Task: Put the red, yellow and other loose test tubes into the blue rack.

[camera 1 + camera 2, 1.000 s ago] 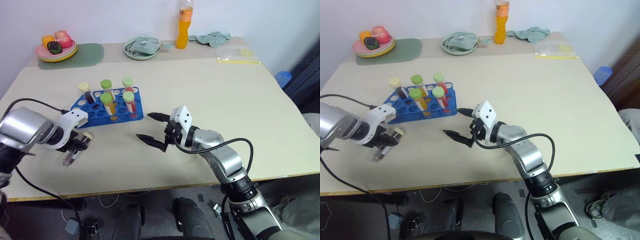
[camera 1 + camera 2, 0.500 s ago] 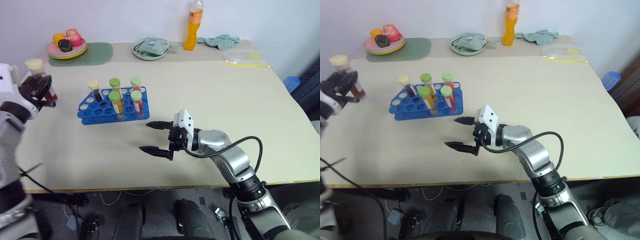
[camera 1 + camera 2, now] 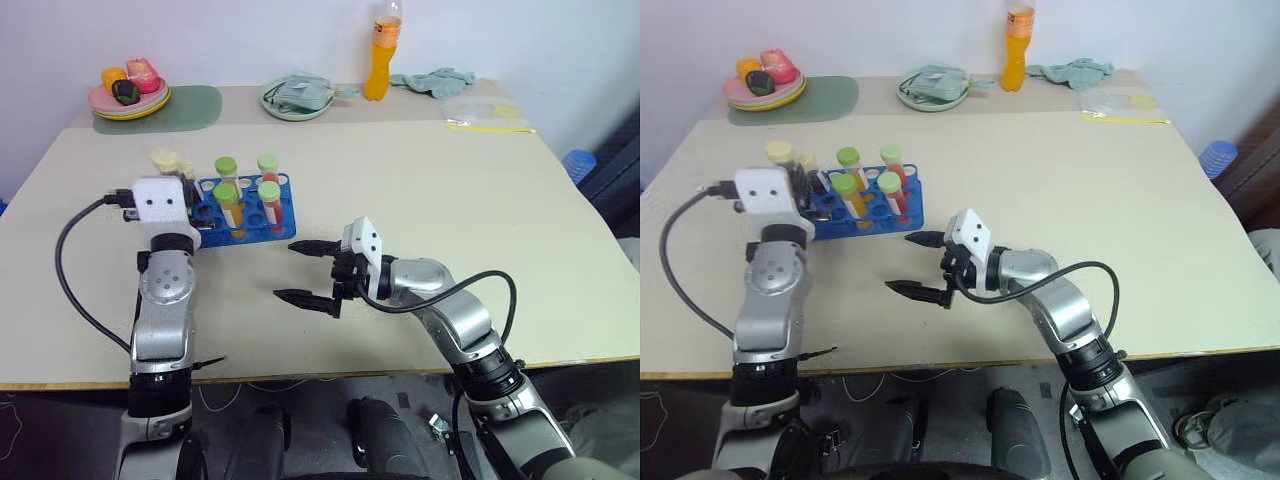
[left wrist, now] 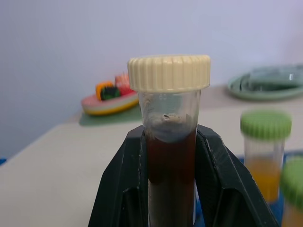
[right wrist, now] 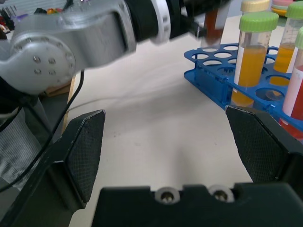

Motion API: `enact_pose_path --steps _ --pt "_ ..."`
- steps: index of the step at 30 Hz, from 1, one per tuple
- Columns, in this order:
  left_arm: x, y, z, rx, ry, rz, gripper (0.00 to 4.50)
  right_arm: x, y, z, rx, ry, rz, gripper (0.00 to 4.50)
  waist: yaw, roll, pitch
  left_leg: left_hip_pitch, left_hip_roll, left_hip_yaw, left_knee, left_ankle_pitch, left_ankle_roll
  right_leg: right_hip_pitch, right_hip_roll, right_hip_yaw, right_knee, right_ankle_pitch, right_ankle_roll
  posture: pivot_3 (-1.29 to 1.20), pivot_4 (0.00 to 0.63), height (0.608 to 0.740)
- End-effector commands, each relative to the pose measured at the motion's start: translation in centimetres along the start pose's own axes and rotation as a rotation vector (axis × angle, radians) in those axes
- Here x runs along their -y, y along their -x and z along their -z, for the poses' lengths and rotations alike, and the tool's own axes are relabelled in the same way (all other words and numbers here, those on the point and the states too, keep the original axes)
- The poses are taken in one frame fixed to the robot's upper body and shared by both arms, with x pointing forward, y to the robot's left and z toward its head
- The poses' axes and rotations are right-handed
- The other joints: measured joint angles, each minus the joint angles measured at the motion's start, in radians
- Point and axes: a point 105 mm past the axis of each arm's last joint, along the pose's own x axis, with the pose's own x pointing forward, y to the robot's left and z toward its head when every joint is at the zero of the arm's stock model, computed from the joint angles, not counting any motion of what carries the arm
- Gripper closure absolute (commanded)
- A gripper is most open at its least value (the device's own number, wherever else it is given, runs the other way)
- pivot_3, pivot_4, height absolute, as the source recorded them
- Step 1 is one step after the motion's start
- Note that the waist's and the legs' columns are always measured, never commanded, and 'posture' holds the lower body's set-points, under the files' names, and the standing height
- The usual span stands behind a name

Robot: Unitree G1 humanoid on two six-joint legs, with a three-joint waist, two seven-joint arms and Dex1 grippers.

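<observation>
Test tube with a cream cap [image 4: 169, 142] and dark brown liquid is clamped upright between the black fingers [image 4: 120, 189] of the left gripper [image 3: 190, 215], which sits at the near left end of the blue rack [image 3: 262, 226]; whether the tube's foot is over a hole or beside the rack cannot be told; nearest on the worktop [image 3: 430, 210], the right gripper [image 3: 305, 272] points toward the robot's left with its fingers spread wide and nothing between them, hovering well above the surface in front of the rack; the rack stands left of centre and carries upright tubes: green-capped tubes [image 3: 227, 196] with orange liquid, others with red liquid [image 3: 270, 205], and a cream-capped tube [image 3: 165, 158] at its far left; farther back, along the rear edge, a plate of toy food [image 3: 128, 95] rests by a green mat [image 3: 170, 108] on the left, a pale green plate with cloth [image 3: 298, 95] sits near the middle, an orange bottle [image 3: 377, 55] stands beside it, and a crumpled green cloth [image 3: 432, 79] lies to the right.
</observation>
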Motion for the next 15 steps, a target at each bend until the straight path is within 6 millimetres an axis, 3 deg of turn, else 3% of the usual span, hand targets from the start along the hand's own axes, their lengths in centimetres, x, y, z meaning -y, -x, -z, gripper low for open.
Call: enact_pose_path --steps 1,15 --pt "0.5 -0.3 -0.7 0.026 -0.016 0.01 3.76 -0.1 0.3 -1.3 0.042 0.037 0.02 0.0 0.0 0.0 0.0 0.0 0.0 0.0 0.0 0.0 0.0 0.0 0.0 0.0 0.0 0.0 0.0 0.0 0.15 0.74" --pt "1.7 -0.4 0.5 0.003 0.068 0.024 3.76 -0.2 0.1 -1.5 0.052 0.034 0.022 0.0 0.003 0.0 0.0 0.0 0.0 0.0 0.0 0.0 0.0 0.0 0.0 0.0 0.0 0.0 0.0 0.0 0.15 0.74"
